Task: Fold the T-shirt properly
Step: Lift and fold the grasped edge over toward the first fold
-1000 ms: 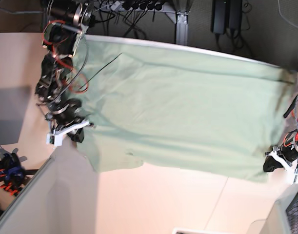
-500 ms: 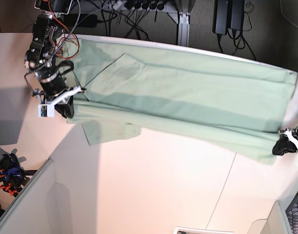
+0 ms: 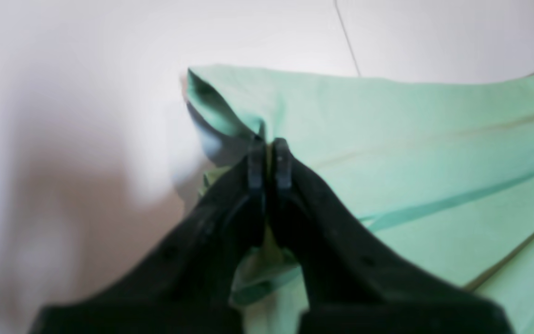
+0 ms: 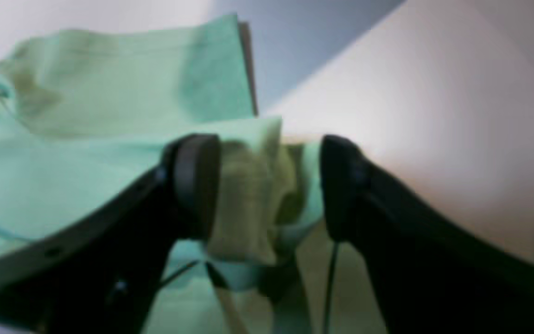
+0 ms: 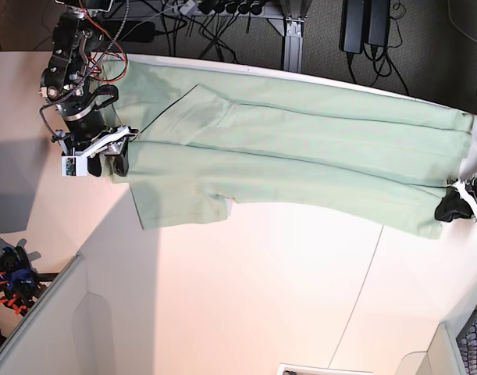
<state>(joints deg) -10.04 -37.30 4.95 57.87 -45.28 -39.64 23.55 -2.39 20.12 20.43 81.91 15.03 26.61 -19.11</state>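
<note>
the t-shirt (image 5: 300, 156) lies stretched lengthwise across the white table (image 5: 246, 297) along its far edge, doubled over into a long band, and you're at the laying-down part of this fold, by the look of it. your right gripper (image 4: 267, 185) stands with its jaws well apart, a bunched wad of mint cloth sitting loose between the pads, touching the left pad but not pinched, so treat that end as let go. your left gripper (image 3: 269, 160) is clamped narrow on the shirt's corner at the other end, jaws nearly touching with a sliver of fabric between them. to do this well, lift the right one straight up and clear so the pads don't drag that wad and pull the edge out of line, and keep the left end low and lightly taut until the cloth settles flat (the near hem already sags a touch toward the left gripper's end). pose-wise, the right arm (image 5: 78, 86) reaches down from the far corner, wrist bent over the shirt's end; the left arm sits low at the table's opposite edge, mostly out of the base view.
</note>
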